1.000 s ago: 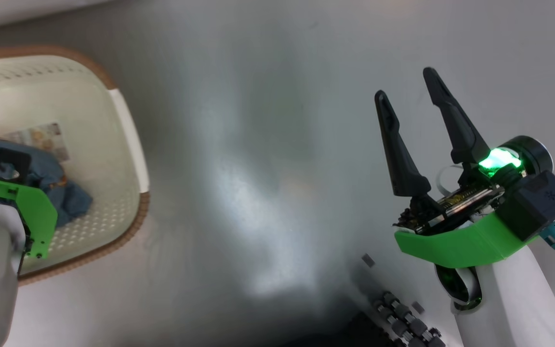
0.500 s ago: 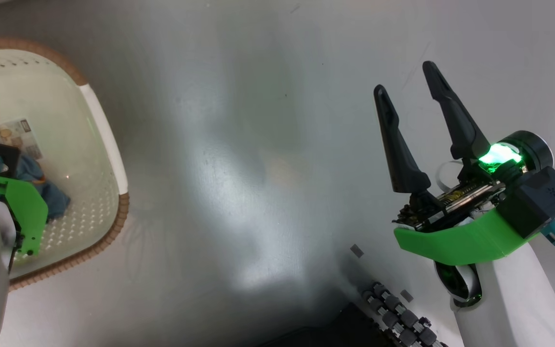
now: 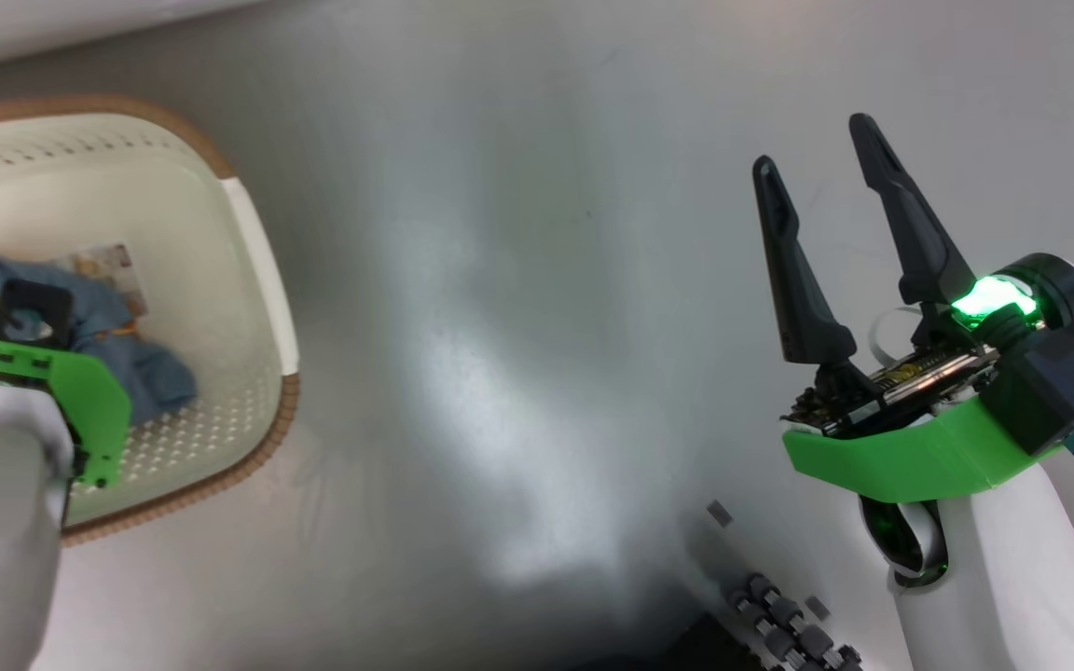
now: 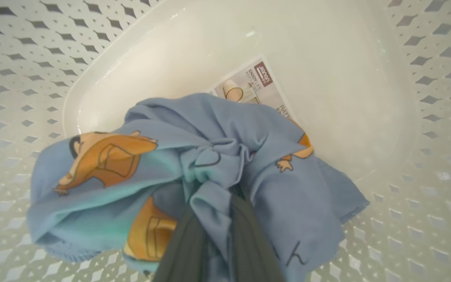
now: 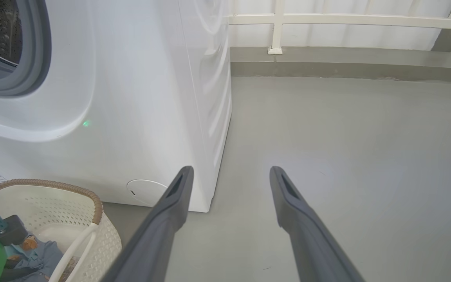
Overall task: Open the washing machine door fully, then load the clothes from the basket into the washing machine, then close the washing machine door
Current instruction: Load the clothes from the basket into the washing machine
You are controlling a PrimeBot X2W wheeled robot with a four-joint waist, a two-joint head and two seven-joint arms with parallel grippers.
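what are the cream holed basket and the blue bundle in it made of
The cream perforated basket looks like moulded plastic, faintly glossy, with regular diamond holes. The light blue bundle with orange figures seems soft matte cloth: it creases and bunches.

Left end effector: points down, fingers pinched tight on the clothes. Right end effector: fingers spread apart, pointing forward, wrist lit green.

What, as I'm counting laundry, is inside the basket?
The clothes, pinched by the left gripper, and a label sticker partly showing. The basket floor beneath the fabric is hidden.
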